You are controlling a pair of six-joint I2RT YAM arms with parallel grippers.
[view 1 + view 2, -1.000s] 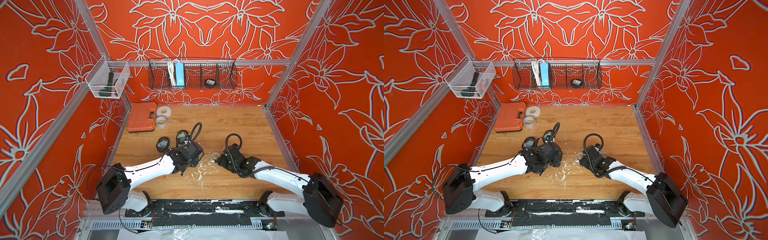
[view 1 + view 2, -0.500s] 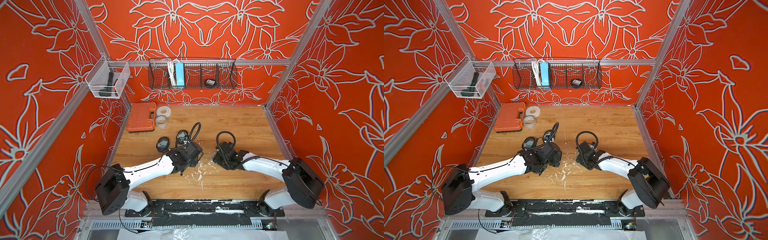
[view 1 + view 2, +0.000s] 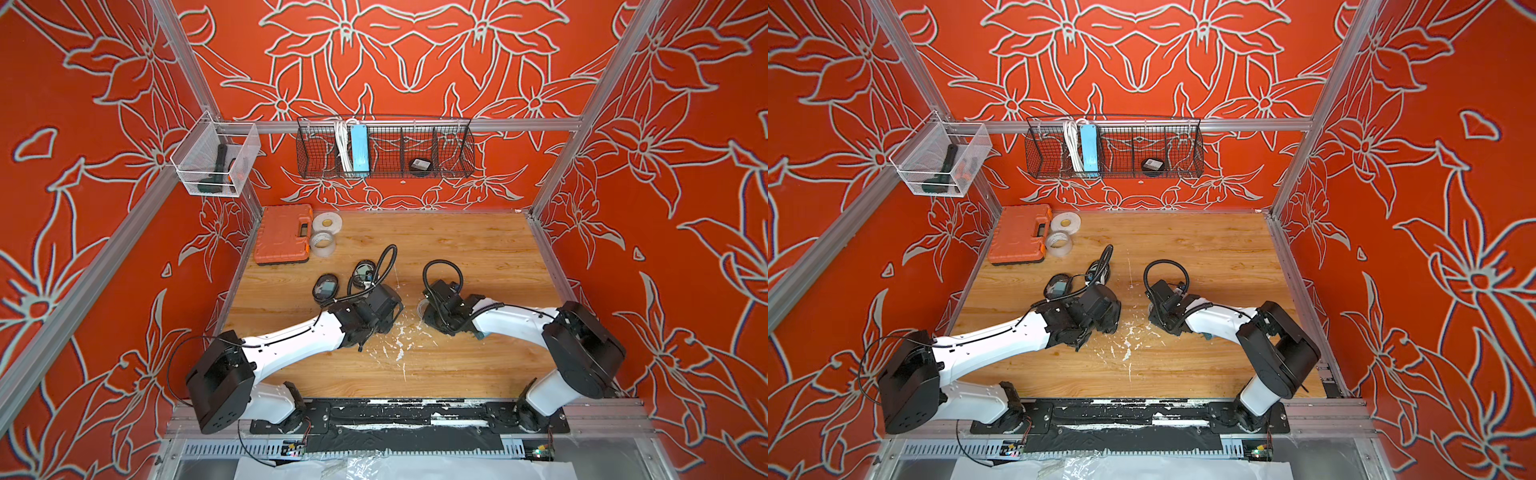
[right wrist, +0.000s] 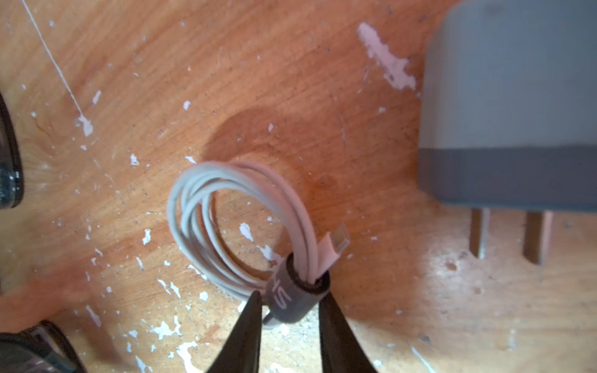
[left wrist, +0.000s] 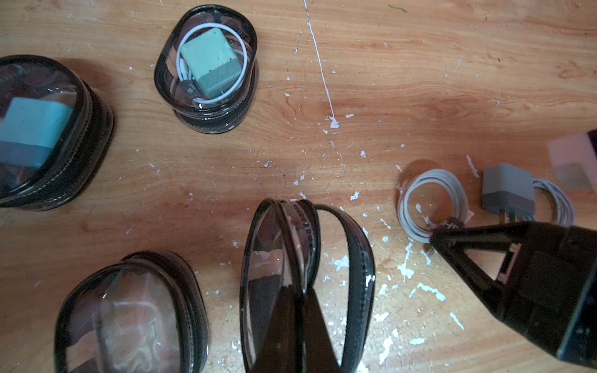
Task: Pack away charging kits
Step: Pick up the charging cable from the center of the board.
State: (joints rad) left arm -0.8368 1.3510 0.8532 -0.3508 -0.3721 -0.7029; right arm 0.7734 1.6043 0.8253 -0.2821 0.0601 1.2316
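**Charging kits: pick of a loose cable**

**Step in hand (judged).** The step is the pick of 1 loose coiled cable (image 4: 226,171), bound for the open case (image 5: 271,245). Nothing shows inside that case yet.

**Right end effector** (image 4: 290,298). Jaws are narrow, with 1 fingertip on each side of the dark band (image 4: 300,287) that binds the coil. Both appear to press on it, so the cable is taken as gripped. The coil tilts up from the surface (image 5: 420,80). Whether it is fully off the wood cannot be told.

**Left end effector** (image 5: 296,300). Jaws are together, clamped on the clear lid of the open case. The case stands on edge, with the lid parted from the body.

**Loose stock.**
- 1 blue-grey plug (image 4: 510,97), 2 prongs showing, lies just beside the gripped cable and apart from it.
- It rests on a 2nd cable (image 5: 559,206).

**Packed stock.**
- 1 closed case (image 5: 210,121) holds a teal plug (image 5: 210,61) ringed by white cable.
- 1 more case (image 5: 80,155) shows another teal plug (image 5: 32,126).
- A 3rd case (image 5: 197,300) has too much glare to read.

**Next move (judged).** Lift the coil by its band, carry it to the open case and release it inside. The band is a small, round hold, so the coil may swing or slip. The lid needs to be held back far enough to admit the coil. The plug follows.
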